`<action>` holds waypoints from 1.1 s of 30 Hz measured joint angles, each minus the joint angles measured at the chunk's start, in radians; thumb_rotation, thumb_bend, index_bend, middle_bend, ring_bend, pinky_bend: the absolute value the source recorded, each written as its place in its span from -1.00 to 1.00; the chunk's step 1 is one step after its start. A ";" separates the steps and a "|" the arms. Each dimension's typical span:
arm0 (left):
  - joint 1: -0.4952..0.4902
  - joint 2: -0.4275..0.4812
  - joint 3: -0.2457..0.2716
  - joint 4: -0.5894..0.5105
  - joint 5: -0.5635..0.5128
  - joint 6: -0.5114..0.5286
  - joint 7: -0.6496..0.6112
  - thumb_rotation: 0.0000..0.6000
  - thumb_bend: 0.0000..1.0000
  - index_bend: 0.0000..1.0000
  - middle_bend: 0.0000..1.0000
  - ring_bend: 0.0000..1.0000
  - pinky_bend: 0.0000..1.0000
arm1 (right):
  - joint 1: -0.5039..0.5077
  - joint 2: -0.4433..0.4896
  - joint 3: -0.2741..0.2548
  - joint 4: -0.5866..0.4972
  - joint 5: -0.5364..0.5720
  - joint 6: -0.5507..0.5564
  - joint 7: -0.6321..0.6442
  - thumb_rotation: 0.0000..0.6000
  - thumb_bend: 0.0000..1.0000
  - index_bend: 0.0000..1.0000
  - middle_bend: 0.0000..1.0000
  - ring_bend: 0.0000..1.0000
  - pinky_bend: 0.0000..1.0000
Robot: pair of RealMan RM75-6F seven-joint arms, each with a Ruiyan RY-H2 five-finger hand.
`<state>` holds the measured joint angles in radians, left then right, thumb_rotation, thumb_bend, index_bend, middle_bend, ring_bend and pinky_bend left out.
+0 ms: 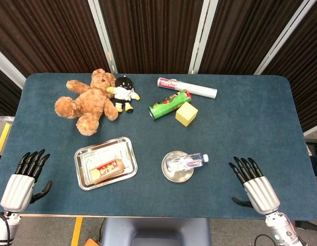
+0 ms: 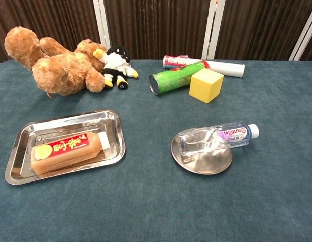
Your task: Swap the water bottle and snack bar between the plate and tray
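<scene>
Your bench (image 1: pixel 240 118) — blue-covered.
On it lie tray (image 1: pixel 129 151), plate (image 1: pixel 169 173), teddy bear (image 1: pixel 89 102), penguin toy (image 1: pixel 123 92), green can (image 1: pixel 170 104), yellow block (image 1: pixel 186 113), white tube (image 1: pixel 187 87).

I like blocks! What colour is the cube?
The cube is yellow, clearest in the chest view.

The only word I can read well is on the water bottle (image 2: pixel 219 139), at the lower right of the chest view: its purple and white label says "GanTen". The same label shows in my head view, but there it is too small for reading. The snack bar (image 2: pixel 65 152), at the lower left, has a red band with yellow characters; I cannot make them out. The print on the green can (image 2: pixel 176 79) and the pink and white tube (image 2: pixel 206 63), upper middle, is also not legible.
</scene>
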<state>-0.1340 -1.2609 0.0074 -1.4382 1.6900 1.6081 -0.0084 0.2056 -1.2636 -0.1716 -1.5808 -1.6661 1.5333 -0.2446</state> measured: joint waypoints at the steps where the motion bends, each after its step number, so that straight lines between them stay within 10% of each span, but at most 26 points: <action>1: -0.001 -0.001 0.002 0.000 0.004 -0.003 0.001 1.00 -0.24 -1.00 -1.00 -1.00 -0.90 | -0.001 0.003 0.003 -0.002 -0.002 -0.005 0.001 1.00 -0.59 -1.00 -1.00 -1.00 -1.00; 17: -0.012 0.001 0.020 -0.007 0.014 -0.037 -0.015 1.00 -0.25 -1.00 -1.00 -1.00 -0.90 | 0.084 -0.040 0.092 0.011 -0.009 -0.173 -0.012 1.00 -0.59 -1.00 -1.00 -1.00 -1.00; 25: -0.010 0.005 0.022 -0.009 0.019 -0.033 -0.016 1.00 -0.25 -1.00 -1.00 -1.00 -0.90 | 0.271 -0.153 0.222 0.026 0.188 -0.503 -0.168 1.00 -0.59 -0.77 -0.85 -1.00 -0.98; 33: -0.007 0.015 0.020 -0.011 0.010 -0.035 -0.015 1.00 -0.26 -1.00 -1.00 -1.00 -0.90 | 0.364 -0.310 0.299 0.100 0.381 -0.582 -0.352 1.00 -0.55 -0.40 -0.64 -0.97 -0.72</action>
<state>-0.1408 -1.2463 0.0276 -1.4494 1.6996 1.5729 -0.0235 0.5699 -1.5732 0.1276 -1.4812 -1.2849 0.9509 -0.5963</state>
